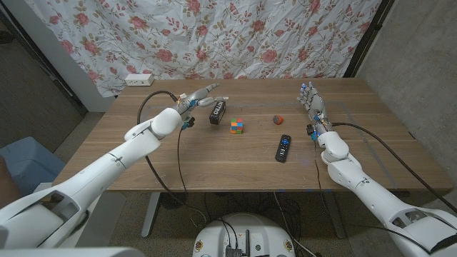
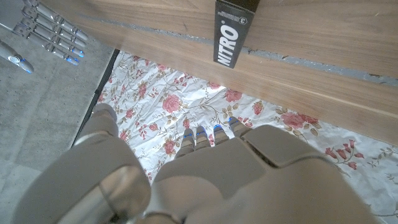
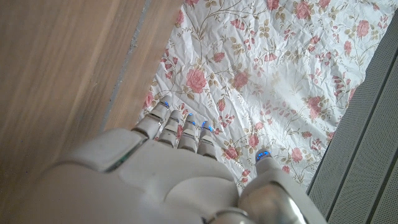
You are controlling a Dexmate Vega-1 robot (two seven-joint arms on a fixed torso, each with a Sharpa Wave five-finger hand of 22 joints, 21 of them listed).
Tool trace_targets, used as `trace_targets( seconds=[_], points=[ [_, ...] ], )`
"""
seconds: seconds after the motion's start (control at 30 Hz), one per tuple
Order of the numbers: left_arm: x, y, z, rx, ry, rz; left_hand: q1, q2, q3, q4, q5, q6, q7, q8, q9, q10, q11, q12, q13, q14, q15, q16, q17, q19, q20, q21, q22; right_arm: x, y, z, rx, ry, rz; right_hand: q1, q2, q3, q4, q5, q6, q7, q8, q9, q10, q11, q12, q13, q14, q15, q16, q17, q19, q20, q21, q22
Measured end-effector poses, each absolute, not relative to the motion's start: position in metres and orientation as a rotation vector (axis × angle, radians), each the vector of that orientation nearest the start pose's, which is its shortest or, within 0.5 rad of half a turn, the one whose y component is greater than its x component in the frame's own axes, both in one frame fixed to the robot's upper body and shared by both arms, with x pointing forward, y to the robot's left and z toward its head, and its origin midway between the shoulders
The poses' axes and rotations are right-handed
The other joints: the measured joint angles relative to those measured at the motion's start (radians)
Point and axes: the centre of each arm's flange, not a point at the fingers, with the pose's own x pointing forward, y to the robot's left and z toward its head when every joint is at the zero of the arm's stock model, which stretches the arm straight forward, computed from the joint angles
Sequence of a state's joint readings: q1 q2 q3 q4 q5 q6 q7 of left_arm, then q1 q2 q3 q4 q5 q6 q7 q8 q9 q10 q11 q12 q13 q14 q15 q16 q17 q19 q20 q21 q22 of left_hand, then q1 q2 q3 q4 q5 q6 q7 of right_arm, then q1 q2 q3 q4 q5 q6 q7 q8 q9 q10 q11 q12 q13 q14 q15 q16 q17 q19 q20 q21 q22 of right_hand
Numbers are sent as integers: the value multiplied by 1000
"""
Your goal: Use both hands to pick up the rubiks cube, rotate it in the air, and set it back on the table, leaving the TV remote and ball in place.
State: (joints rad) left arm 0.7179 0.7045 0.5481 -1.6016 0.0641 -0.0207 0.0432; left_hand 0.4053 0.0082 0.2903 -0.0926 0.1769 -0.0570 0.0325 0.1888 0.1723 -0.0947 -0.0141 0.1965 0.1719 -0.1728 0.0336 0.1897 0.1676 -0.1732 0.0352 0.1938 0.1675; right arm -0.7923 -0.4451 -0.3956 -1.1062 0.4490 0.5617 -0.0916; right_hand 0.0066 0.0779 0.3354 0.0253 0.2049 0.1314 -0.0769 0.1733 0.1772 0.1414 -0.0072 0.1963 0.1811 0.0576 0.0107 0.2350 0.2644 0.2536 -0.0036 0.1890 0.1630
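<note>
- A long wooden table with a smooth, streaked grain fills the head view; behind it hangs a crumpled white cloth backdrop printed with pink roses.
- The Rubik's cube, a small block of bright coloured squares, sits on the table near the middle, touched by neither hand.
- Just behind and to the left of the cube stands a black rectangular box (white lettering on it reads "NITRO" in the left wrist view), resting on one long edge.
- A small round ball, red with a darker patch, lies to the right of the cube, apart from it.
- A slim black TV remote with rows of tiny buttons lies flat, nearer the robot than the ball and to the right of the cube.
- The left hand, pale smooth plastic with blue-tipped fingers, is over the far left part of the table, just beside the black box. Its fingers are stretched out and spread, holding nothing.
- The right hand stands over the far right part of the table, well apart from the cube, fingers straight and slightly apart, pointing toward the backdrop, and grasping nothing.
- A white power strip sits on the table's far left corner.
</note>
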Motion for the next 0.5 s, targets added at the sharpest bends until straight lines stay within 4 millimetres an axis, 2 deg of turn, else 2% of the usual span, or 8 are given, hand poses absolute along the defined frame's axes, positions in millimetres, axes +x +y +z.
trace_targets(
  seconds=[0.17, 0.5],
  points=[
    [624, 230, 41, 829, -699, -144, -6, 15, 4, 4, 5, 11, -7, 2, 0, 7, -4, 0, 0, 1, -13, -4, 0, 0, -11, 0, 0, 659, -298, -32, -53, -763, 62, 0, 0, 0, 0, 0, -5, -5, 0, 0, 0, 0, 0, 0, 0, 0, 0, 0, 0, 0, 0, 0],
    [638, 237, 28, 687, -695, -121, -17, 44, 13, 4, 5, 20, -17, 2, 0, 3, -8, 0, 0, 1, -27, -9, 0, -1, -30, 0, 0, 666, -298, -33, -17, -760, 74, 0, 0, -3, 3, 0, -20, 2, 0, 0, 0, 0, 0, 0, 5, 6, 0, -5, 3, 4, 0, 0]
  ],
)
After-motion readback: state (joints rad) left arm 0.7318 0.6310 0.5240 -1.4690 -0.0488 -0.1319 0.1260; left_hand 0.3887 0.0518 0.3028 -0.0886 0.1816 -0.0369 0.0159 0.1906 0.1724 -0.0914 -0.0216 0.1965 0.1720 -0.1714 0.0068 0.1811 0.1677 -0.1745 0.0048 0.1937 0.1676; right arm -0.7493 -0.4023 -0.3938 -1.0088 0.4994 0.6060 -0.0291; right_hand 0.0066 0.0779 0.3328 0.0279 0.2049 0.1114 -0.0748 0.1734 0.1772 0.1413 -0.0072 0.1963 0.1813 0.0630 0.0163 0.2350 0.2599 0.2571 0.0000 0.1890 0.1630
